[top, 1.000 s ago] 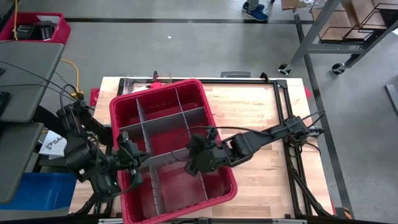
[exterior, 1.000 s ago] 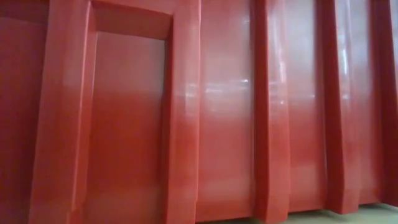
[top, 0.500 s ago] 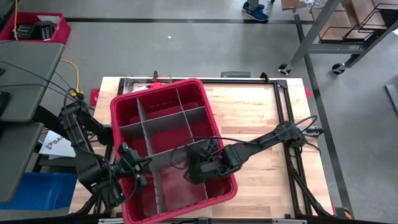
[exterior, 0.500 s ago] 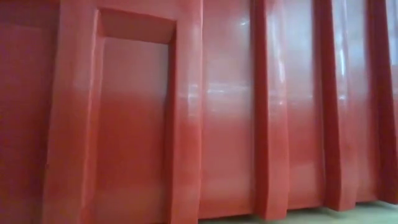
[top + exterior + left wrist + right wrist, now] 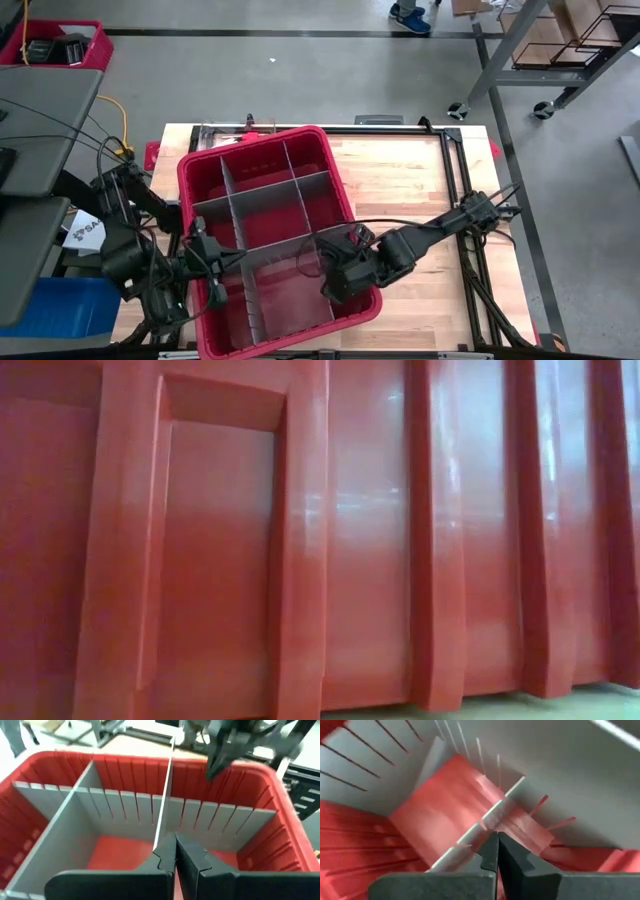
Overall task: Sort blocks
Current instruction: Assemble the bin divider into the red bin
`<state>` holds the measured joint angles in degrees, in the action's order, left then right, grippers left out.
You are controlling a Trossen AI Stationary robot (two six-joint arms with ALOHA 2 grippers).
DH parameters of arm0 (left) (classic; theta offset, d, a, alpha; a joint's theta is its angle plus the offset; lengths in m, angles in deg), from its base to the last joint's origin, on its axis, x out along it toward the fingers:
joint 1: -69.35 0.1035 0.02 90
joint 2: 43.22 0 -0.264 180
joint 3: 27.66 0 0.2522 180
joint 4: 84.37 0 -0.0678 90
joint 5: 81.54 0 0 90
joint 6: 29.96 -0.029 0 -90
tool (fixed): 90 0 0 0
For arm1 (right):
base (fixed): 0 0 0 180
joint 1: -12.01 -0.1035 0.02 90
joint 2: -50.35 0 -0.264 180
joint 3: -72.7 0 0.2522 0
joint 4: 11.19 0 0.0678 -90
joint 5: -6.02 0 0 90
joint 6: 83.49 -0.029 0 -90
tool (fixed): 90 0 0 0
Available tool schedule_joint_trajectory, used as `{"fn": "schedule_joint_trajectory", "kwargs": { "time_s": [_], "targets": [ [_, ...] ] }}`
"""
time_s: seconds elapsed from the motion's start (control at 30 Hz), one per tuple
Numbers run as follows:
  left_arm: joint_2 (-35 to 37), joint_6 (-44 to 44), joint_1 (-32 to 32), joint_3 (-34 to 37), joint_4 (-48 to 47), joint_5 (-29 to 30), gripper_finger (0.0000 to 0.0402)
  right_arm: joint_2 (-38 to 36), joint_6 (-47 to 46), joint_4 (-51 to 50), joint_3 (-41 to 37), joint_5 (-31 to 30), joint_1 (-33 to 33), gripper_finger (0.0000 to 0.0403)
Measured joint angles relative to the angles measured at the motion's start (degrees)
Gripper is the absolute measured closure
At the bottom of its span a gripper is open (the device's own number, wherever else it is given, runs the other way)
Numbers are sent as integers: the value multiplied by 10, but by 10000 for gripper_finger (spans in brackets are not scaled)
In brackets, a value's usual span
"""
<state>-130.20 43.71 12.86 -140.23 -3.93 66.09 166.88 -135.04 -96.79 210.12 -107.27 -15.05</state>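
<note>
A large red bin [image 5: 250,141] stands on the left half of the wooden table [image 5: 410,180], split into compartments by grey slotted dividers [image 5: 265,212]. Its ribbed wall [image 5: 350,540] fills the low view. No blocks show in any view. My left gripper [image 5: 207,262] is at the bin's left wall, shut on nothing. My right gripper [image 5: 333,283] reaches down into the bin's near right compartment, fingers shut, its tips [image 5: 496,840] right at a divider's top edge [image 5: 507,795]. My left gripper holds nothing between its two fingers, which slant down from the table's left side. The divider stands upright in the bin. My right gripper's shut tips sit by a divider's edge; whether they touch it I cannot tell.
The table's right half is bare wood, edged by a black frame rail [image 5: 455,190]. A second red crate [image 5: 55,45] stands on the floor at the far left, a blue box [image 5: 60,300] by the near left corner. A person's shoes [image 5: 410,15] show beyond the table.
My right gripper has gone toward the table's near and right edges inside the bin, sinking and tipping more steeply downward, still shut. My left gripper dipped toward the near edge and came back to nearly the same place at the bin's left wall.
</note>
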Motion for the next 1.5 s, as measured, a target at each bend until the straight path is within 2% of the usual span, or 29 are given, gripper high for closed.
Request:
{"fn": "schedule_joint_trajectory", "kwargs": {
  "time_s": [0.2, 0.4, 0.7, 0.87, 0.93, 1.0, 1.1, 1.17, 1.23, 1.37, 1.5],
  "targets": [
    [0, -69, 14, -41, 0, 23, 401, 41, 10, -18, -1, -21, 15, 403],
    [0, -79, 15, -43, 0, 25, 401, 74, 8, -6, -1, -71, 32, 403],
    [0, -79, 11, -43, -8, 20, 402, 78, 28, 47, 3, -39, 31, 403],
    [0, -71, 10, -43, -43, 12, 401, 72, 64, 28, 55, 44, 23, 403],
    [0, -67, 10, -43, -42, 12, 401, 72, 78, 9, 88, 46, 14, 403],
    [0, -68, 9, -43, -42, 9, 401, 70, 89, 12, 114, 5, 5, 403],
    [1, -73, 3, -37, -42, -13, 401, 34, 93, 77, 89, -93, -5, 403],
    [2, -67, -4, -21, -42, -16, 401, 28, 80, 75, 89, -158, -7, 403],
    [2, -49, -12, -1, -42, -14, 401, 31, 60, 72, 87, -199, -4, 403],
    [1, 38, -15, 46, -43, -14, 402, 41, 28, 70, 86, -221, 6, 403],
    [1, 118, -23, 87, -42, -19, 402, 67, 24, 68, 87, -197, 8, 403]
  ]
}}
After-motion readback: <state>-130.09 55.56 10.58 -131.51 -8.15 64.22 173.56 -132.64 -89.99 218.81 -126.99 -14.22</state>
